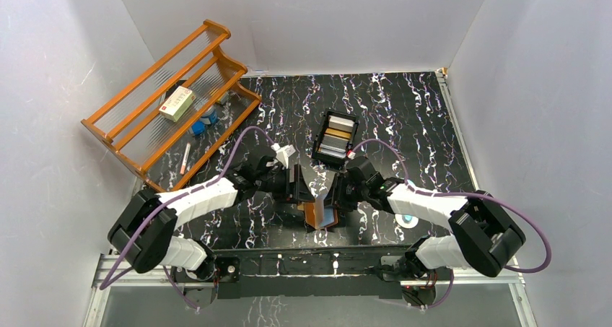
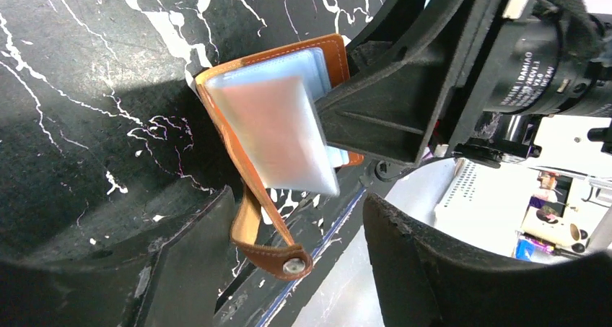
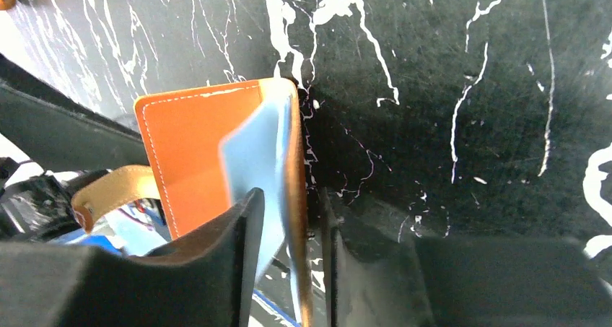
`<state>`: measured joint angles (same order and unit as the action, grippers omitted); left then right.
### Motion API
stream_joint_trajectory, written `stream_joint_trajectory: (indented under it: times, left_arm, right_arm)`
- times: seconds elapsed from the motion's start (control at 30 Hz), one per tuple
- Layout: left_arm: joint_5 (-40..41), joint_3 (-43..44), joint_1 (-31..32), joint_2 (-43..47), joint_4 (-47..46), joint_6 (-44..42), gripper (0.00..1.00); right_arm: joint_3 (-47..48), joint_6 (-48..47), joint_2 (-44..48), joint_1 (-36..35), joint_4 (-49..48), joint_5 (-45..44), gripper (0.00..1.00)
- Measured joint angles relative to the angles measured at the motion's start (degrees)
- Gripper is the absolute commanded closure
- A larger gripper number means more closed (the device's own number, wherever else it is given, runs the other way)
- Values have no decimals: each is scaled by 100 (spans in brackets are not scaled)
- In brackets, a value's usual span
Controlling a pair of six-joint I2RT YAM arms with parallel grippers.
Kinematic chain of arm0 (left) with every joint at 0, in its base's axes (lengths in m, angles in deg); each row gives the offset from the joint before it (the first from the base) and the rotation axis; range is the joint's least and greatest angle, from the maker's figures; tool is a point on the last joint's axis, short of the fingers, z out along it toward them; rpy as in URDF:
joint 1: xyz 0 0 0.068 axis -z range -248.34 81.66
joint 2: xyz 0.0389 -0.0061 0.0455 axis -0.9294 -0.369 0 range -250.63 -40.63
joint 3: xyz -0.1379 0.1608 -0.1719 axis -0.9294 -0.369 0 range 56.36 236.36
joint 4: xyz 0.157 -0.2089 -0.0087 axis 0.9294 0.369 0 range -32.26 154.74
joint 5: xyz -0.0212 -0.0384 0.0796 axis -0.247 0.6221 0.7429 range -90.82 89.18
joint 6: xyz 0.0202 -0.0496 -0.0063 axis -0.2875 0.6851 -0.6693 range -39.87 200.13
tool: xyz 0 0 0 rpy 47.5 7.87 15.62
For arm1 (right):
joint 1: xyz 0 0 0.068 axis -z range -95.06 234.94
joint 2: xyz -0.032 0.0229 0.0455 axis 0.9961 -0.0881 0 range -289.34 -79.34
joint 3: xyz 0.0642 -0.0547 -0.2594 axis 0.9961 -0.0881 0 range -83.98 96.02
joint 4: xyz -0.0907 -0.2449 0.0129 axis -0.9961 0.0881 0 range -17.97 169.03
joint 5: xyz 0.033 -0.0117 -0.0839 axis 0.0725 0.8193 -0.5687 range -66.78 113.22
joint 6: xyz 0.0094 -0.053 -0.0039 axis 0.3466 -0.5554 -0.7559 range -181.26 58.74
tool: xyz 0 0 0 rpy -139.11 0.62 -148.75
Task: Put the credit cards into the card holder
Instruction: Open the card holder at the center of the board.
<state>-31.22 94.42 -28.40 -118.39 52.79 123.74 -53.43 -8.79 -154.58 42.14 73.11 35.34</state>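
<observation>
the right tool (image 3: 290,197) is part open around one cover of the open card holder (image 3: 188,146) and its pale blue sleeves (image 2: 281,125), the holder standing on edge on the tabletop (image 1: 404,118). the left tool (image 2: 297,195) is spread, and we see the strap (image 2: 263,226) with its round snap (image 2: 292,267) hanging between its fingers. beyond both tools a black tray (image 1: 322,136) holds the credit cards (image 1: 338,133), grey and gold. far left of the left tool, a wooden rack (image 1: 144,89) carries a packet (image 1: 177,102) whose red print we cannot read. both arms reach inward, low.
</observation>
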Motion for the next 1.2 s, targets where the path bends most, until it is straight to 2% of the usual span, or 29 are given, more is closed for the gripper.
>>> stream_joint_trajectory:
  times: [0.07, 0.17, 0.5, 0.8, 0.9, 1.0, 1.13, 1.2]
  left_arm:
    - [-61, 0, 0, -109, -63, -7, 45]
    - [-127, -9, 0, -280, -131, -2, 51]
    - [-181, -70, 0, -385, -238, -9, 43]
    - [-181, -98, 0, -511, -256, -35, 42]
    - [-181, -98, -4, -509, -254, -42, 56]
    - [-66, -103, -4, -494, -166, -109, 82]
    - [304, -101, -2, -299, 251, -271, 94]
    - [426, -101, -2, -260, 350, -317, 97]
  right_arm:
    - [57, 48, 9, -22, 48, -20, 40]
    - [87, 83, 55, -70, 48, -20, 36]
    - [131, 153, -304, -315, -15, -35, 36]
    - [387, 140, -494, -533, -20, -260, 20]
    - [374, 131, -492, -533, -92, -269, 28]
    - [343, 144, -350, -546, -173, -251, 44]
    - [341, 153, -184, -549, -166, -262, 51]
    - [337, 157, 46, -549, -157, -306, 52]
